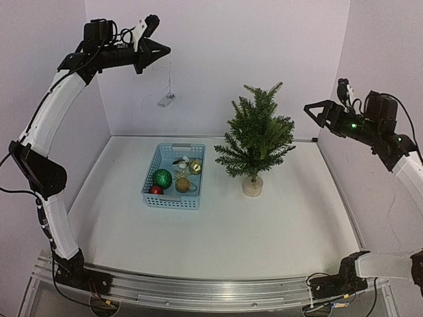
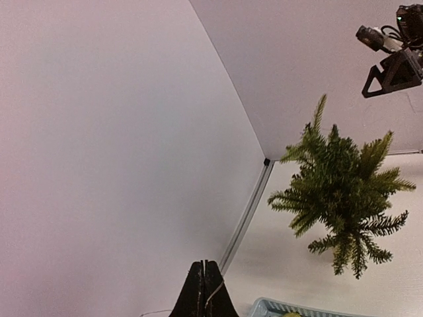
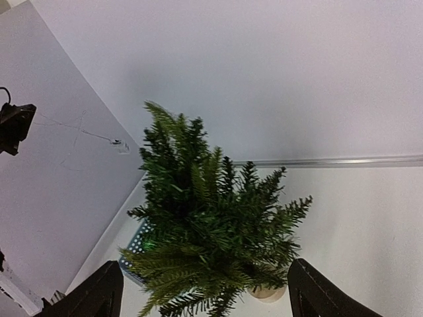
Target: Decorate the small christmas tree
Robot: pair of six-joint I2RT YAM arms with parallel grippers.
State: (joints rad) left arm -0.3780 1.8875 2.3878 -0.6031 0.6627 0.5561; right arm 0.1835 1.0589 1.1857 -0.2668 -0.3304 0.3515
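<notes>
Green, the small christmas tree (image 1: 254, 135) stands below, between both grippers. The left gripper (image 1: 168, 49) is clamped on a thin wire (image 1: 171, 72) (a small piece (image 1: 166, 100) dangles under it); the right gripper (image 1: 310, 109) gapes apart.

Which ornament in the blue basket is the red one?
The small red ball in the basket's near-left corner, just in front of the bigger green ball. The rest are gold or whitish.

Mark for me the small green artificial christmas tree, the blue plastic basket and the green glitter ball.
small green artificial christmas tree (image 1: 256, 135): top external view, middle of the foliage.
blue plastic basket (image 1: 149, 173): top external view, left wall.
green glitter ball (image 1: 162, 177): top external view, centre of the ball.
</notes>
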